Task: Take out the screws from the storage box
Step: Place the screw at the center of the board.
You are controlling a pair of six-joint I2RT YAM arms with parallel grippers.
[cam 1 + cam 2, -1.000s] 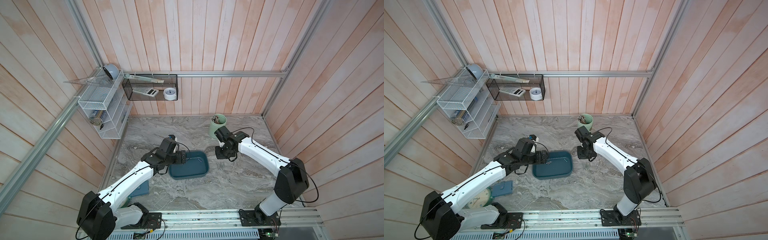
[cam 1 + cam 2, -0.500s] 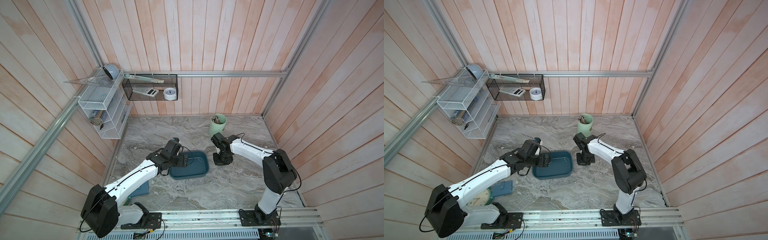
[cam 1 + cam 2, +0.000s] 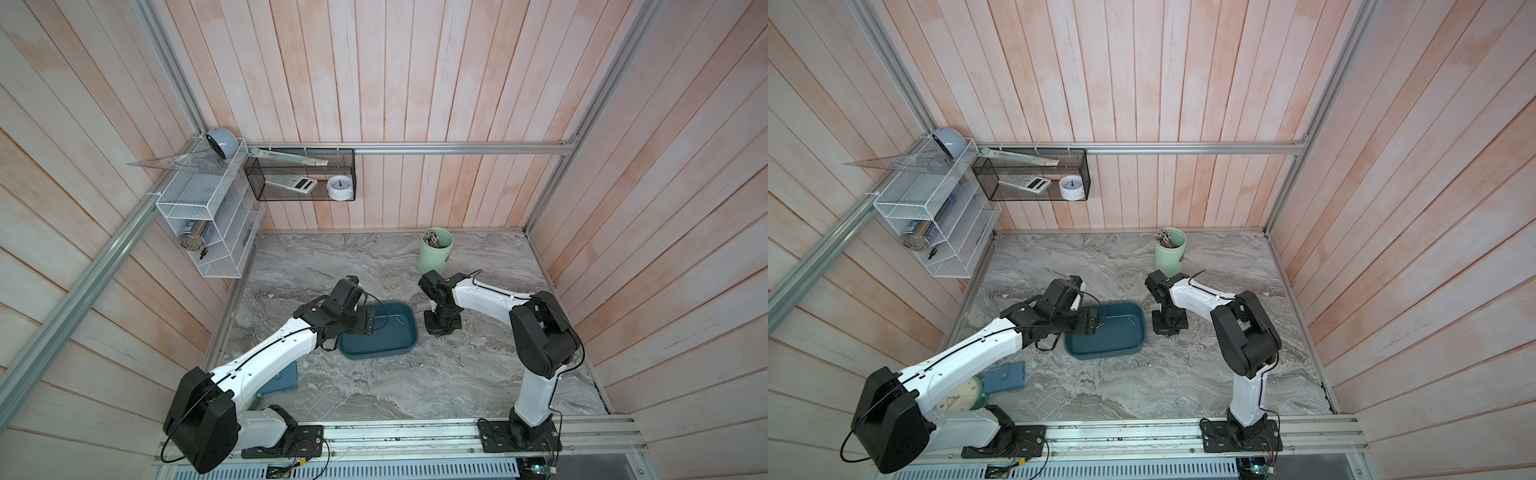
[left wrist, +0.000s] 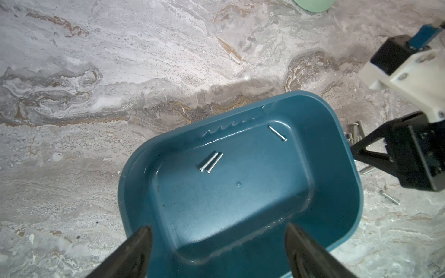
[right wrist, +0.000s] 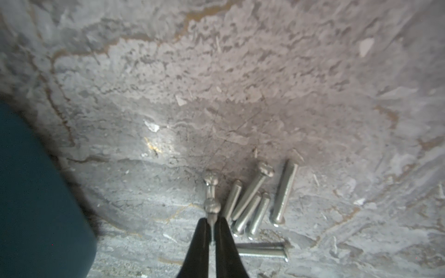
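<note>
Lowered since earlier frame: right arm, folded down beside shallow teal-blue plastic storage box (image 3: 374, 354). Entry, right gripper (image 5: 212, 222): clamped on one small silver metal screw (image 5: 212, 207) above table pile (image 5: 255, 204). Entry, left gripper (image 4: 218, 229): spread empty over box; three screws (image 4: 211, 162) inside. Step: depositing. Next, probably: release, then pick the remainder.

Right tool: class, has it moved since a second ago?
Yes. In a top view the right tool, holding a screw, has moved away from the pale green cup, toward the front rail.
</note>
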